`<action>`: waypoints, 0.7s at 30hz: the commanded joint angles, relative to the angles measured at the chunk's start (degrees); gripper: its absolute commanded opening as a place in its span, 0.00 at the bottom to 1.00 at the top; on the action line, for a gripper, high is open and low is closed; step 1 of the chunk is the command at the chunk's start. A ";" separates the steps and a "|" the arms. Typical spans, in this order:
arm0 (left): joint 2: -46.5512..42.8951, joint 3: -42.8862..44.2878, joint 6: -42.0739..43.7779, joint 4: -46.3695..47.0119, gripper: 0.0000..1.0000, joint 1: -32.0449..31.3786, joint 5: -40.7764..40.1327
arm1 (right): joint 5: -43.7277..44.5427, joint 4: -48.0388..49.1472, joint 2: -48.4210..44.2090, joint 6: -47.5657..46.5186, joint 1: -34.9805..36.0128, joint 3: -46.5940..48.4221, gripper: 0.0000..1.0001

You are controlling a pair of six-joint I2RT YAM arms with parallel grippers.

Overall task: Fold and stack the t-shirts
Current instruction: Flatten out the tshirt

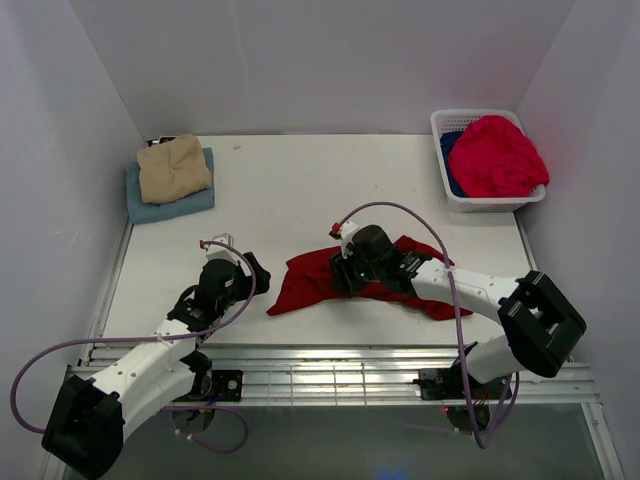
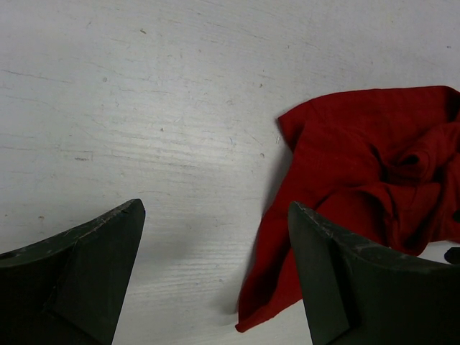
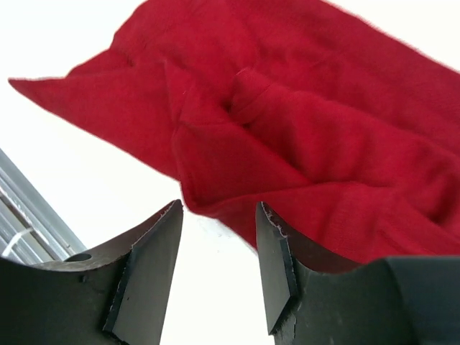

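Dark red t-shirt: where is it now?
Top view: the dark red t-shirt lies crumpled at the near centre of the table, with the left gripper just off its left edge and the right gripper over its middle.

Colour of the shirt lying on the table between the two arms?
The shirt is plain dark red; the right wrist view shows it best.

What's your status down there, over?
Left tool open, beside crumpled dark red cotton t-shirt. Right tool open, over it. Nothing blocking.
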 commanded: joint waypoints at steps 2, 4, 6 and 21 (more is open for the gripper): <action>-0.94 -0.41 -0.15 -0.20 0.91 -0.18 -0.22 | -0.59 2.37 2.72 -0.68 2.70 -0.46 0.51; -0.94 -0.41 -0.06 -0.20 0.91 -0.18 -0.22 | -0.50 2.28 4.48 -1.21 4.10 0.77 0.51; -0.94 -0.41 -0.06 -0.29 0.91 -0.18 -0.13 | -0.24 2.28 5.62 -1.82 5.77 2.43 0.51; -1.38 -0.85 0.03 -0.47 0.91 -0.18 -0.31 | 8.02 -0.97 11.86 -4.73 10.52 8.07 0.53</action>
